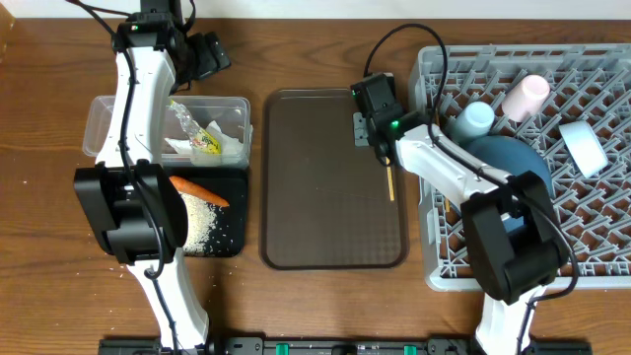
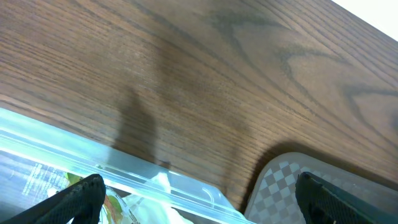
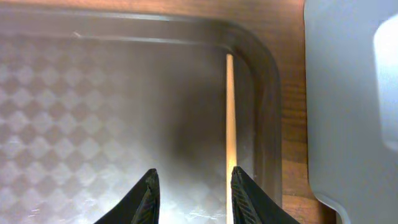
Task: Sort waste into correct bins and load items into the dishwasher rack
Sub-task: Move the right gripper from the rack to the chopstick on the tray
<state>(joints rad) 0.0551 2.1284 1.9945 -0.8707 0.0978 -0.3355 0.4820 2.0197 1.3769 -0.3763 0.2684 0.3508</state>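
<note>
The wooden chopstick (image 3: 229, 112) lies inside the brown tray (image 1: 315, 197), along its 3 o'clock rim. The right gripper (image 3: 194, 174) is over it with jaws partly apart, not pinching it yet. The chopstick is probably light, stiff and easy to roll, so I would pinch it near the middle.

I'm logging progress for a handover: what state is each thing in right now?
left gripper: open, empty
right gripper: open astride the chopstick, no grip seen
chopstick: flat on the brown tray
clear tub: holds wrapper and white paper
black tray: holds carrot and rice
plate: in the rack
light blue cup: in the rack
pink cup: in the rack
white bowl: in the rack
</note>
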